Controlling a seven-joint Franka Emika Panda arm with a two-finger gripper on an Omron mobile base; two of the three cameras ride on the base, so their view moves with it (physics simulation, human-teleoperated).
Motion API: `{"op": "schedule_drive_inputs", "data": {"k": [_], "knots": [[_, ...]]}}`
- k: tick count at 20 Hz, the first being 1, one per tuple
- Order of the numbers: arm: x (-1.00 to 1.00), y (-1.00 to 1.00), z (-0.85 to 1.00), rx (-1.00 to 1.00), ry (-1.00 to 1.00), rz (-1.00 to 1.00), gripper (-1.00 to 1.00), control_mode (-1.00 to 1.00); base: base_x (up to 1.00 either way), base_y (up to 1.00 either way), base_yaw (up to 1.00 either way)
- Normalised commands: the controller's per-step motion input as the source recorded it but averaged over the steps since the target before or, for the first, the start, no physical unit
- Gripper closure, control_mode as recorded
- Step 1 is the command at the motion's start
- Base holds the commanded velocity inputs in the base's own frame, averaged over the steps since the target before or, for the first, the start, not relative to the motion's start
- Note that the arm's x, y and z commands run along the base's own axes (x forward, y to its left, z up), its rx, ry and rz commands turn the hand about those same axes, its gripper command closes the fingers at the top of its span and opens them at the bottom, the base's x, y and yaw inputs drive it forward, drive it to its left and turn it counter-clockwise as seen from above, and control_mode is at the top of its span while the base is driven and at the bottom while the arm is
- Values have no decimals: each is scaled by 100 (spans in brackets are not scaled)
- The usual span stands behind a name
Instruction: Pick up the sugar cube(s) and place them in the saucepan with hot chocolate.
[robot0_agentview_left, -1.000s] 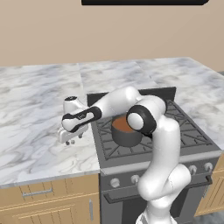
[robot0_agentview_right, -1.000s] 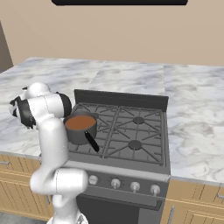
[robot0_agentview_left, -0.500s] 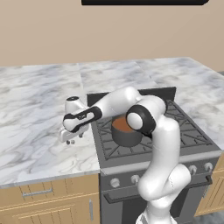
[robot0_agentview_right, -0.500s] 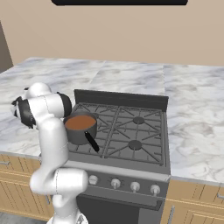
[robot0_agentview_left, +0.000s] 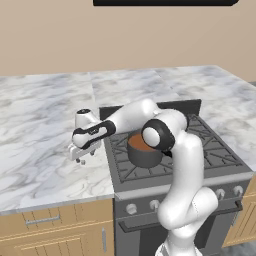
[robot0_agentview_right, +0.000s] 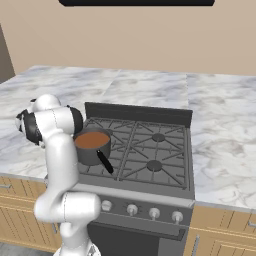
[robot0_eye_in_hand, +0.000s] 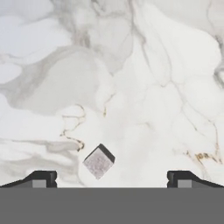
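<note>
Bright even render light — soft shadows, slight blur.

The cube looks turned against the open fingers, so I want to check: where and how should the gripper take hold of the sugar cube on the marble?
Take the sugar cube from straight above, by two opposite flat side faces. It lies alone on the marble counter, corner toward the camera, so the open gripper should probably roll until its fingertips face those sides.

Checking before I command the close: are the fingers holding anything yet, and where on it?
Nothing is held. The gripper is open above the marble counter, with a sugar cube lying loose between the fingers, touching neither.
</note>
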Motion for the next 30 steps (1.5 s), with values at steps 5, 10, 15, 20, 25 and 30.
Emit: {"op": "schedule_drive_inputs", "data": {"k": [5,10,15,20,25,30], "knots": [[0,0,-3,0,0,0,-100,-100,0,0,0],[0,0,-9,0,0,0,-100,-100,0,0,0],[-3,0,-8,0,0,0,-100,-100,0,0,0],[-2,4,-2,0,0,0,-100,-100,0,0,0],[0,9,-3,0,0,0,-100,-100,0,0,0],[0,8,-13,0,0,0,-100,-100,0,0,0]]}}
